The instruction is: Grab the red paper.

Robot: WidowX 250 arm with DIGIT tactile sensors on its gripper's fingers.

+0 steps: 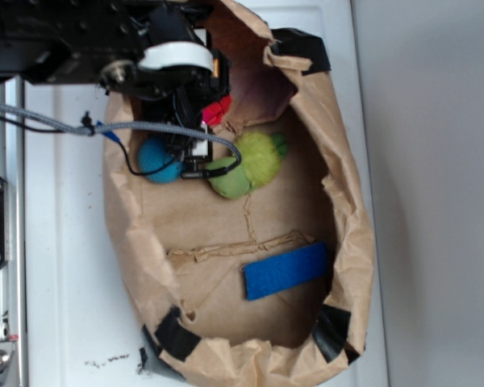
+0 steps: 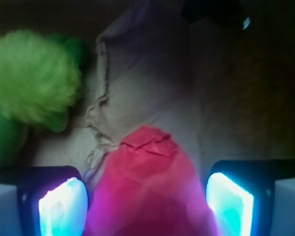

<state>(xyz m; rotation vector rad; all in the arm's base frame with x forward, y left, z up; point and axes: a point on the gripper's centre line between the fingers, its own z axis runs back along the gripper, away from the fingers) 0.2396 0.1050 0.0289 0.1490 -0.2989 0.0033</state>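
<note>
on my exterior feed the white surface carries a wide brown paper bag with rolled-down crumpled walls and black tape at its corners, and everything i care about sits inside it. the black robot arm reaches in over the bag's top left corner. on the bag's creased floor i see a fuzzy green plush toy near the middle, a flat blue rectangular strip lower down and well apart from it, and a smooth teal-blue ball just left of the arm's cabling. the crumpled bright red paper is at the top of the bag, mostly hidden under the arm. on the wrist feed my claw is spread wide, its glowing pads on either side of the red paper, gripping nothing.
</note>
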